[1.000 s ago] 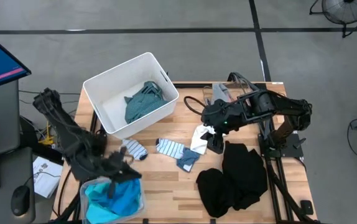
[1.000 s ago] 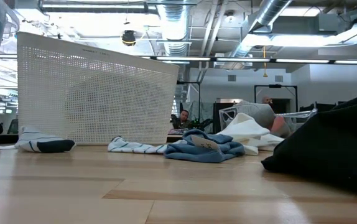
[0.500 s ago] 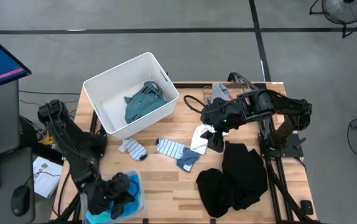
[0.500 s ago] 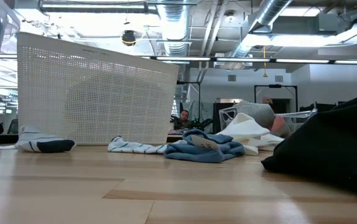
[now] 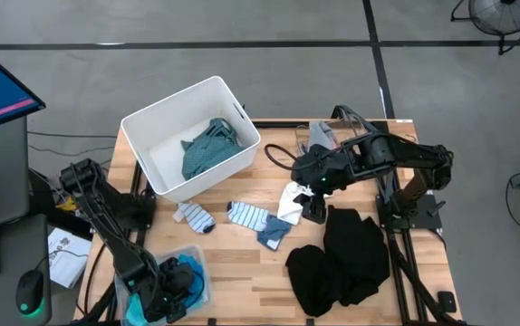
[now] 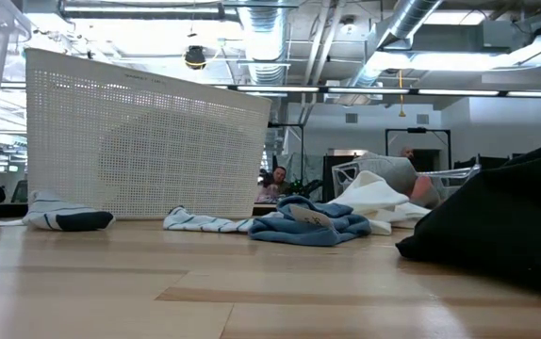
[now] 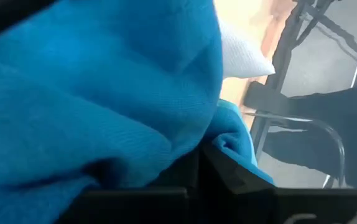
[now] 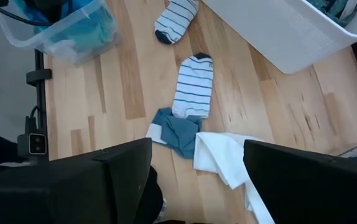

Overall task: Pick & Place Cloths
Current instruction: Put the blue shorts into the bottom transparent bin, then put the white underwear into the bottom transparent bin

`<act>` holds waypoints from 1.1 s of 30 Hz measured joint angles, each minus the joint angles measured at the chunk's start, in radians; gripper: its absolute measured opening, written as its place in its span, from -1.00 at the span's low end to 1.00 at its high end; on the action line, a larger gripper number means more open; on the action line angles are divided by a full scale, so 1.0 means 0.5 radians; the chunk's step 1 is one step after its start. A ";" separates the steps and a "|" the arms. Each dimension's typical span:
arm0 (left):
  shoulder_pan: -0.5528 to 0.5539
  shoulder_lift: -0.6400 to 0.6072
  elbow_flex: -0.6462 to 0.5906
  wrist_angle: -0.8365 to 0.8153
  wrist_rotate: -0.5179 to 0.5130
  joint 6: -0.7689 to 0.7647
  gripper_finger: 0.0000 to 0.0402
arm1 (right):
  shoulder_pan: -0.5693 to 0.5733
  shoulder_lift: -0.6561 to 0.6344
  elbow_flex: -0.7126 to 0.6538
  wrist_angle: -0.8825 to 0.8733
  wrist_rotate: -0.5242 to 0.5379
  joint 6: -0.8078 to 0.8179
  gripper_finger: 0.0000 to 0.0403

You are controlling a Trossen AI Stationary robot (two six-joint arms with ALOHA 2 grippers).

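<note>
My left gripper [image 5: 168, 292] is down inside the clear tub [image 5: 202, 264] at the table's near left corner. It is shut in the turquoise shirt [image 5: 190, 274], which fills the left wrist view [image 7: 104, 93]. My right gripper [image 5: 312, 201] hovers open above the white shirt [image 5: 289, 201], touching nothing. A blue cloth [image 8: 177, 130], a striped sock [image 8: 194, 87] and a second sock [image 5: 194, 217] lie flat mid-table. Black clothes [image 5: 341, 254] are piled at the near right. A teal-grey shirt [image 5: 207, 147] lies in the white bin [image 5: 151, 122]. My left gripper [image 7: 197, 174] is shut on the turquoise shirt from above, inside the tub. Bunched folds [image 7: 185, 124] lie over the fingers and hide the place of contact, so I cannot tell which part or how many layers it has. The shirt rests in the tub.
The white bin stands on the far left of the table, tilted. The black pile [image 6: 506, 217] covers the near right. Bare wood shows between the tub and the black pile. The right arm's frame [image 5: 409, 204] stands at the right edge. A person sits in the room beyond.
My left gripper has moved toward the near edge and down into the clear tub. The turquoise shirt, earlier spread wide and standing high in the tub, now sits lower, bunched under the gripper.
</note>
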 joint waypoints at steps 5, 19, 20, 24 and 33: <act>0.000 -0.076 -0.008 -0.016 0.032 0.009 -1.00 | 0.000 0.000 0.000 -0.002 0.000 -0.016 0.24; -0.001 -1.001 -0.018 -0.029 -0.170 0.117 -0.91 | -0.007 0.000 0.000 0.061 0.001 -0.020 0.24; -0.002 -1.070 -0.018 -0.025 -0.168 0.152 -0.87 | -0.007 0.000 0.000 0.061 0.001 -0.020 0.24; -0.002 -1.322 -0.018 0.037 -0.369 0.380 -0.69 | -0.005 0.001 0.000 0.035 0.002 0.088 0.24; -0.001 -1.609 -0.015 1.382 -1.369 2.308 -0.26 | 0.114 0.208 -0.063 -0.165 0.502 0.612 0.24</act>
